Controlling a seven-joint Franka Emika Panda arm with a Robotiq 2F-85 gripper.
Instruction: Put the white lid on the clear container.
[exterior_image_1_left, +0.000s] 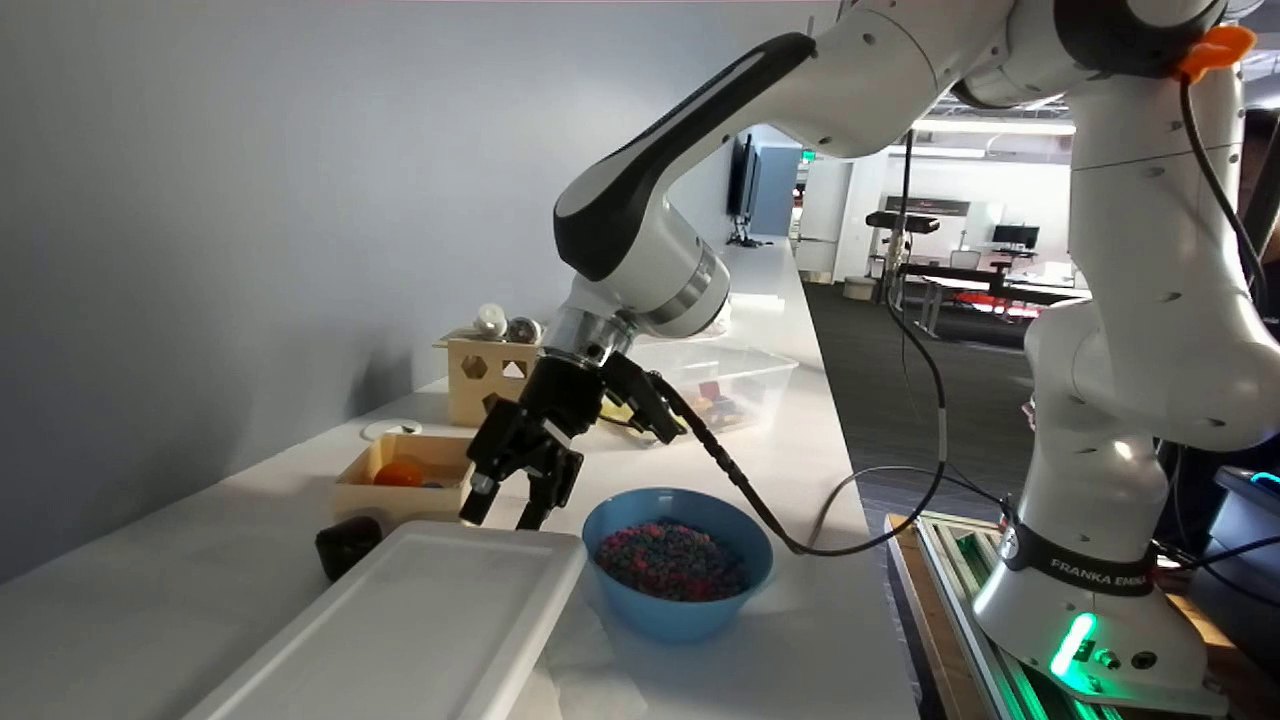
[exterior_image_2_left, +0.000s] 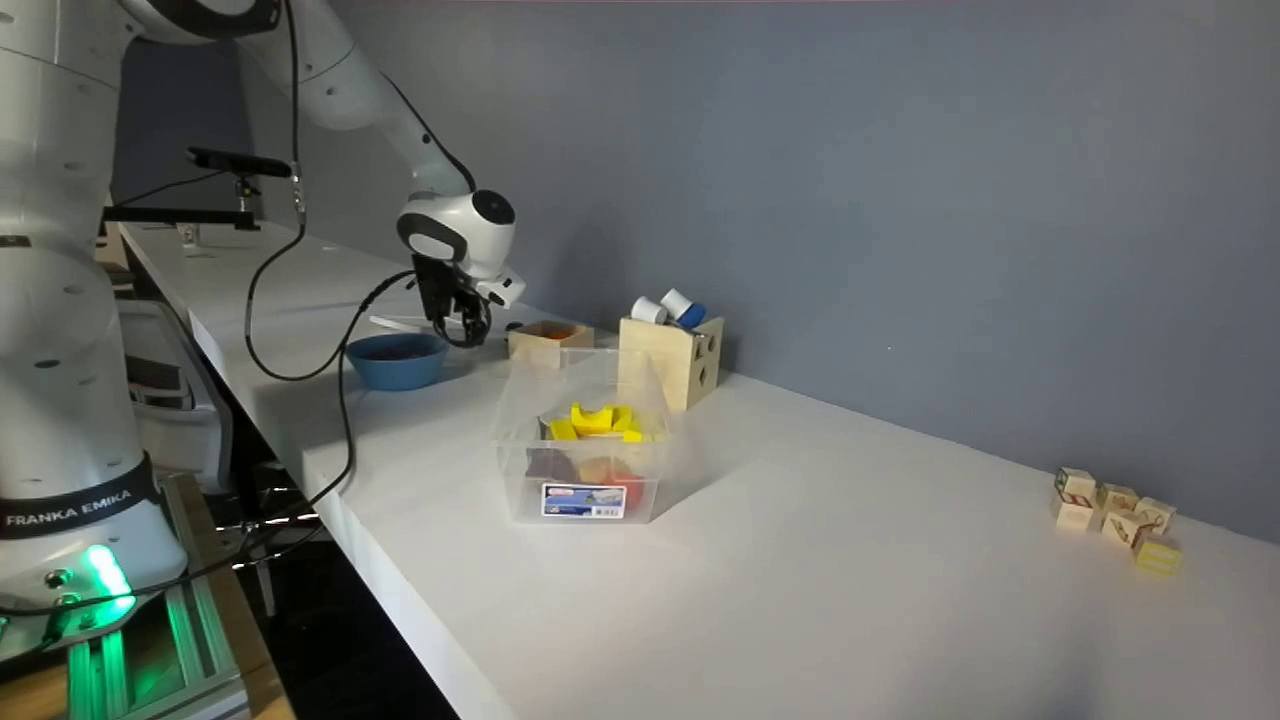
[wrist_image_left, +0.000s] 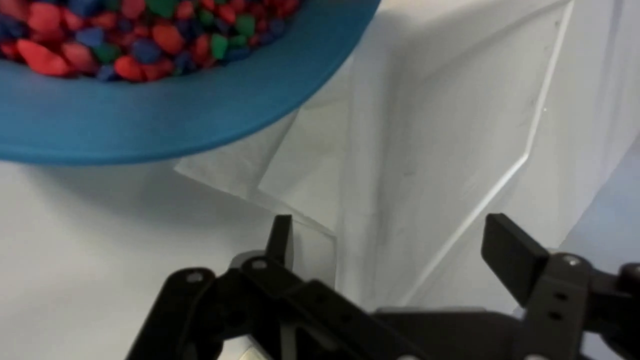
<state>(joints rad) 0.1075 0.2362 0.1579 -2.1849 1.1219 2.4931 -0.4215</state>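
The white lid (exterior_image_1_left: 400, 620) is a large flat rectangle with a shallow rim, left of the blue bowl in an exterior view. Only a thin strip of the lid (exterior_image_2_left: 400, 323) shows behind the bowl in an exterior view. My gripper (exterior_image_1_left: 503, 512) is open, fingertips down, at the lid's far end. In the wrist view the fingers (wrist_image_left: 389, 232) are wide apart with the lid (wrist_image_left: 440, 125) beyond them. I cannot tell if they touch it. The clear container (exterior_image_2_left: 583, 500) stands open-topped on the table with yellow and reddish things inside; it also shows behind the arm (exterior_image_1_left: 765, 385).
A blue bowl (exterior_image_1_left: 650, 615) of coloured pebbles sits right beside the lid. A wooden tray (exterior_image_1_left: 350, 495) and a black object (exterior_image_1_left: 348, 545) are near the gripper. A wooden box (exterior_image_2_left: 650, 360) with cups stands by the wall. Small blocks (exterior_image_2_left: 1125, 520) lie farther off. A cable hangs from the arm.
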